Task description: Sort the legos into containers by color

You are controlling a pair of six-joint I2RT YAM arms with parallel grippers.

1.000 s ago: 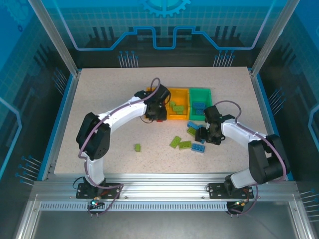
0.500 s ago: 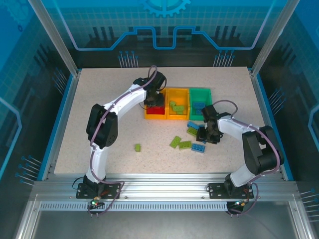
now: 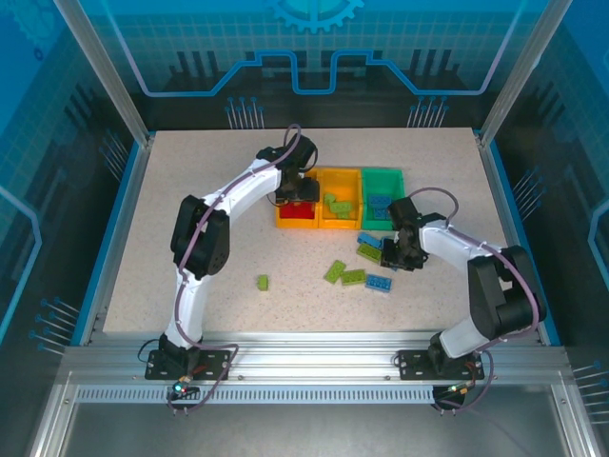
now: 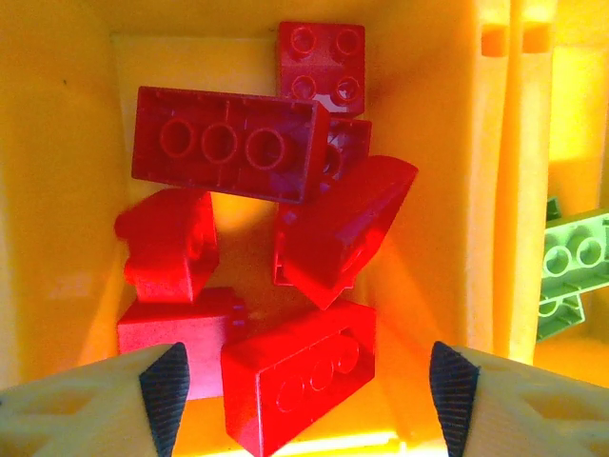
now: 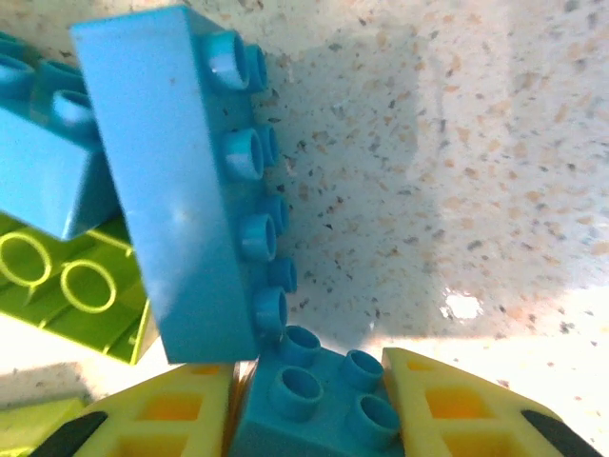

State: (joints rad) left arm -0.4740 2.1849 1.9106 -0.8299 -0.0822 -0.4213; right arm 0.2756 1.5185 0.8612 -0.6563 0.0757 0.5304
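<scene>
The left end effector point(image 4: 309, 395), clamped a second ago, is now standing apart over the yellow container point(image 4: 433, 143) farthest left of the green container point(image 3: 383, 171), red legos point(image 4: 224, 143) lying heaped inside. The right end effector point(image 5: 309, 419), wide a second ago, is now gripping a small blue lego point(image 5: 314, 390) just in front of the green container, beside a longer blue lego point(image 5: 181, 190). Loose legos point(image 3: 353, 277) are lying nearer still, while open counter point(image 3: 190, 219) is stretching left of the green container's neighbours to its left edge

table point(image 3: 190, 209) speckled | on it: three containers point(image 3: 341, 226), loose legos point(image 3: 353, 277)
</scene>
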